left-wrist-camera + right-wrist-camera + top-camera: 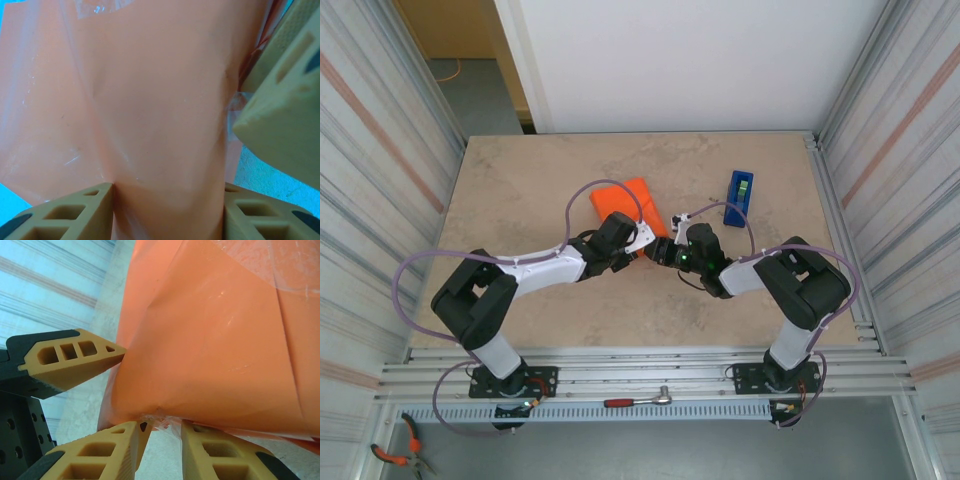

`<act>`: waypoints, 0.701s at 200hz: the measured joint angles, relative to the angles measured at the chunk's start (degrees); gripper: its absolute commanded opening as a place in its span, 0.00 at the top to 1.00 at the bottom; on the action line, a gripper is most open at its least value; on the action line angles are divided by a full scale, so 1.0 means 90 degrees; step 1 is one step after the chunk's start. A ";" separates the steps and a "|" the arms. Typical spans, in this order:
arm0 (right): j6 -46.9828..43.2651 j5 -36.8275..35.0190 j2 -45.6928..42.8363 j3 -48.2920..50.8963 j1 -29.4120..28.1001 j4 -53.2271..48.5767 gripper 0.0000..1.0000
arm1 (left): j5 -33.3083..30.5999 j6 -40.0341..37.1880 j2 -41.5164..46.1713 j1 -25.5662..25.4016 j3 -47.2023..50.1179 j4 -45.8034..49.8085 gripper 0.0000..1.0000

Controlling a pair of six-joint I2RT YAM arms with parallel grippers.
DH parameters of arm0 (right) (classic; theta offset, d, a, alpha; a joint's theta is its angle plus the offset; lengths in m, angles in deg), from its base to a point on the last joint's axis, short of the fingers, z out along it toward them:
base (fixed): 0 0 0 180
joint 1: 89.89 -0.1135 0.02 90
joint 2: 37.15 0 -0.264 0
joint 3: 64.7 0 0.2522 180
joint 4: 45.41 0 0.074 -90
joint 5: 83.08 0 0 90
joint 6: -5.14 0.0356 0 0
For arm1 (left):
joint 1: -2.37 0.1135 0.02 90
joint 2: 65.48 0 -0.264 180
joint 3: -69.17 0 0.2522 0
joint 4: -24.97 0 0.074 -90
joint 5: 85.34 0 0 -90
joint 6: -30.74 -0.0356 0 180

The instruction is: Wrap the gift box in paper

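Note:
The orange paper lies folded into a parcel at the table's middle, and the gift box is hidden inside it. My left gripper is part open around the parcel's near end; in the left wrist view its fingers have the orange paper between them. My right gripper meets the same end from the right. Its fingertips stand a little apart under the paper's lower edge, with a crinkled wisp of clear tape between them. It grips nothing.
A blue tape dispenser with a green roll stands at the back right. A ratchet lies on the front rail, and orange pliers lie below the table's left corner. Corrugated walls close in both sides.

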 measured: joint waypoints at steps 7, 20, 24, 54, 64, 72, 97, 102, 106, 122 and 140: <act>0.0002 -0.0002 0.0000 0.0000 -0.0015 0.0000 0.72 | 0.0000 0.0000 0.0000 -0.0002 0.0000 0.0000 0.51; 0.0005 -0.0002 0.0000 0.0000 -0.0027 -0.0007 0.72 | -0.0005 0.0000 -0.0002 -0.0005 0.0000 0.0000 0.51; 0.0007 -0.0002 0.0000 0.0000 -0.0027 -0.0010 0.72 | -0.0005 0.0000 -0.0002 -0.0005 -0.0002 0.0000 0.51; 0.0056 -0.0002 0.0000 0.0000 -0.0027 -0.0017 0.71 | -0.0010 0.0000 -0.0017 -0.0007 -0.0027 0.0012 0.51; 0.0075 -0.0002 0.0000 0.0000 -0.0027 -0.0017 0.71 | -0.0019 0.0000 -0.0017 -0.0012 -0.0027 0.0015 0.51; 0.0117 -0.0002 0.0000 0.0000 -0.0027 -0.0017 0.71 | -0.0027 0.0000 -0.0017 -0.0022 -0.0027 0.0017 0.51; 0.0172 -0.0005 0.0000 0.0000 -0.0027 -0.0017 0.70 | -0.0029 0.0000 -0.0019 -0.0029 -0.0036 0.0027 0.51; 0.0172 -0.0005 0.0000 0.0000 -0.0027 -0.0017 0.69 | -0.0029 0.0000 -0.0022 -0.0029 -0.0036 0.0027 0.51; 0.0172 -0.0005 0.0000 0.0000 -0.0027 -0.0017 0.69 | -0.0032 0.0000 -0.0024 -0.0029 -0.0036 0.0027 0.52; 0.0175 -0.0005 0.0000 0.0000 -0.0027 -0.0019 0.68 | -0.0039 0.0000 -0.0027 -0.0029 -0.0036 0.0027 0.52; 0.0197 -0.0005 0.0000 0.0000 -0.0027 -0.0017 0.67 | -0.0044 0.0000 -0.0027 -0.0029 -0.0036 0.0027 0.52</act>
